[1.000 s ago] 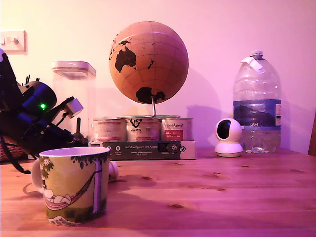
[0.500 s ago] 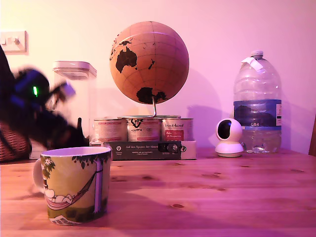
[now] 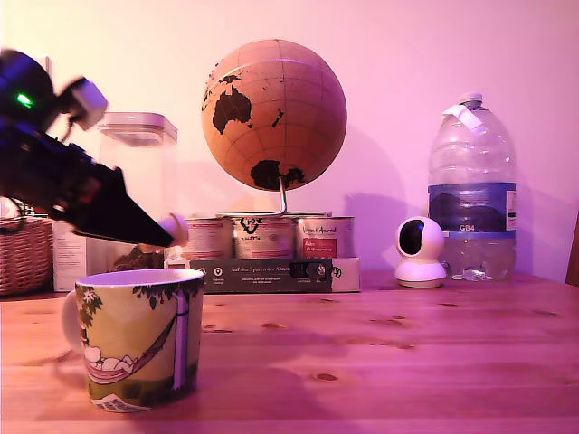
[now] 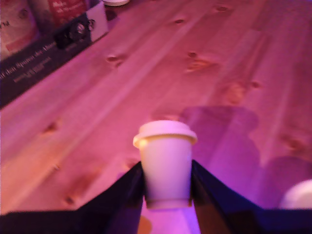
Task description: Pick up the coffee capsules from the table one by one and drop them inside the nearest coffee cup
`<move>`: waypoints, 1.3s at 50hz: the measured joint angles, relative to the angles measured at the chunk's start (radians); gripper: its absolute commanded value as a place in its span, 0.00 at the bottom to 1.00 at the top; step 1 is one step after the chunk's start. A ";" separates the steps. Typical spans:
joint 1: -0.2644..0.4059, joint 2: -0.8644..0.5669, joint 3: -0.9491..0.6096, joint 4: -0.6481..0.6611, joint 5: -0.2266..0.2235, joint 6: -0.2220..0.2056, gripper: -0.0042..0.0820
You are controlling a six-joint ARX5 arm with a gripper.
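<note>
- Your gripper (image 3: 163, 237) is hanging in the air at the exterior view's left, just above the rim of the coffee cup (image 3: 137, 338), with its two dark tapering fingers (image 4: 122, 191) clenched on a coffee capsule (image 4: 165, 168).
- The capsule is sitting off the table (image 3: 389, 353), pinched by its sides, rim end pointing away from the arm.
- Behind the arm you are looking at a clear lidded canister (image 3: 137, 181), a wicker basket (image 3: 23, 253), three round tins (image 3: 262, 237) on a dark flat box (image 3: 271, 274), a cork-coloured globe (image 3: 273, 113) on a wire stand, a white round-headed camera (image 3: 420, 251) and a big ribbed water bottle (image 3: 470, 190).
- Nothing is standing between the capsule and the cup's mouth.
- The cup is glossy ceramic with a hammock picture; the tabletop is knotty, grained planks.
- The wrist view is showing you the capsule's smooth cream body and wider rim, blurred; the exterior view is giving only a pale blob at the fingertips.
</note>
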 measured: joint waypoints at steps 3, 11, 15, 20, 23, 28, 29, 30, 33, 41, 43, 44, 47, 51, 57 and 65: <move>-0.002 -0.023 -0.021 -0.001 -0.002 -0.012 0.19; -0.019 -0.100 -0.090 -0.014 -0.003 -0.031 0.19; -0.031 -0.140 -0.121 -0.024 -0.013 -0.034 0.19; -0.044 -0.193 -0.154 -0.042 -0.025 -0.038 0.19; -0.051 -0.221 -0.164 -0.071 -0.032 -0.039 0.19; -0.065 -0.269 -0.181 -0.118 -0.055 -0.042 0.19; -0.067 -0.277 -0.184 -0.123 -0.063 -0.042 0.19; -0.071 -0.285 -0.188 -0.129 -0.071 -0.042 0.19; -0.083 -0.314 -0.202 -0.145 -0.089 -0.043 0.19; -0.122 -0.380 -0.232 -0.203 -0.134 -0.056 0.19; -0.131 -0.386 -0.233 -0.212 -0.146 -0.065 0.19; -0.137 -0.388 -0.233 -0.215 -0.150 -0.068 0.19; -0.150 -0.388 -0.233 -0.220 -0.157 -0.084 0.19; -0.174 -0.388 -0.233 -0.225 -0.172 -0.103 0.19; -0.209 -0.388 -0.233 -0.227 -0.207 -0.114 0.19; -0.241 -0.388 -0.233 -0.250 -0.265 -0.118 0.19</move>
